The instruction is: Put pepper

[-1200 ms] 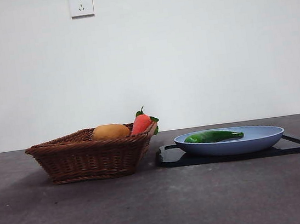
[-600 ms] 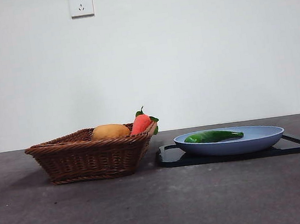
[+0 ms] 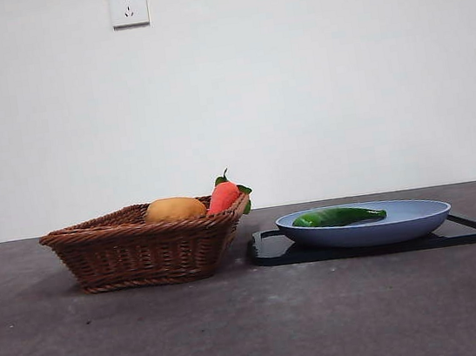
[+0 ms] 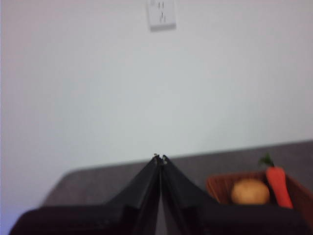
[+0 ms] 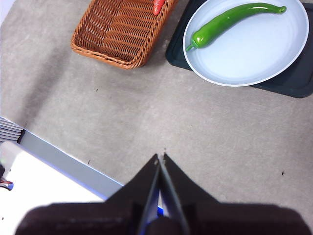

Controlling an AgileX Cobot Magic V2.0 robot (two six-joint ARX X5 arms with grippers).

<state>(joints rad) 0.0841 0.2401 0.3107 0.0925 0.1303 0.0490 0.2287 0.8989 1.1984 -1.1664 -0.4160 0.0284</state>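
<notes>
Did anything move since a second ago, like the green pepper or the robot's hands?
Only the left hand moved. The pepper still lies on the blue plate, and the potato and carrot still sit in the basket. No arm has come into the front view.

- The pepper (image 3: 338, 216) is lying on a plate (image 3: 402, 225).
- The plate is sitting on a tray (image 3: 269, 249).
- A basket (image 3: 142, 248), left of the tray, is holding a potato (image 3: 175, 209) and a carrot (image 3: 224, 196).
</notes>
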